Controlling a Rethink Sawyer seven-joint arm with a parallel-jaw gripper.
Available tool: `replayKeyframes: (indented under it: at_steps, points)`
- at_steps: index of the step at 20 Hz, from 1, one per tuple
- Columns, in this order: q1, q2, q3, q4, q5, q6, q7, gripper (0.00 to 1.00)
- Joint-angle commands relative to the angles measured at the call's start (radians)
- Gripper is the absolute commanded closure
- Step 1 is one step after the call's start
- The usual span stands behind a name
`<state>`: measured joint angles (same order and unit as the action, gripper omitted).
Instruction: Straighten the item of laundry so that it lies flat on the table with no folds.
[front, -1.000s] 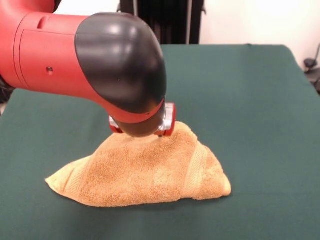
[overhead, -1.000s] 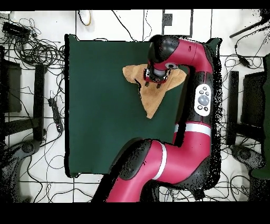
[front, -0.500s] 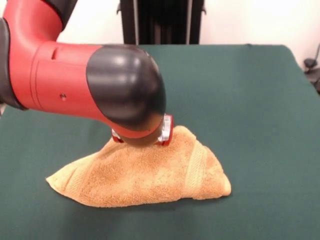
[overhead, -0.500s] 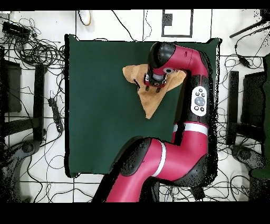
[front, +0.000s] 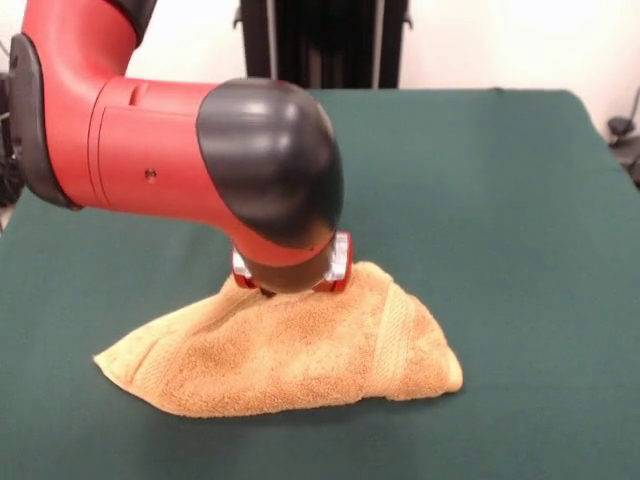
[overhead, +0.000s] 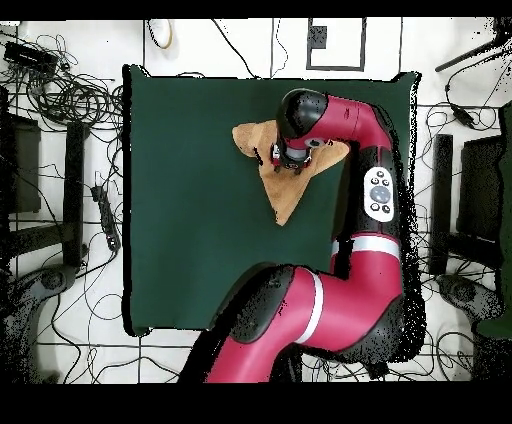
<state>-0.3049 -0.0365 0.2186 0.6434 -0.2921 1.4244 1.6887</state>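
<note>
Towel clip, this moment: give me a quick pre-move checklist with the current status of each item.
1. The towel lies flat with no folds: not ok, it is bunched into a triangular heap.
2. The gripper is down at the towel's peak: ok.
3. Grip on the cloth is confirmed: not ok, the gripper is still open.
4. The table has room to spread the towel: ok, bare green felt lies around it.
5. The towel is fully on the table: ok.
</note>
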Motion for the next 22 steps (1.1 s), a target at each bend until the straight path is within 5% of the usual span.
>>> replayKeyframes:
  at_steps: [1, 10, 22]
  points:
    - [-0.009, -0.043, 0.027, 0.416, -0.024, -0.188, -0.143, 0.00]
    - [-0.067, -0.240, 0.015, 0.734, -0.026, -0.274, -0.103, 0.00]
    - [-0.147, -0.299, 0.034, 0.881, -0.083, -0.385, -0.104, 0.00]
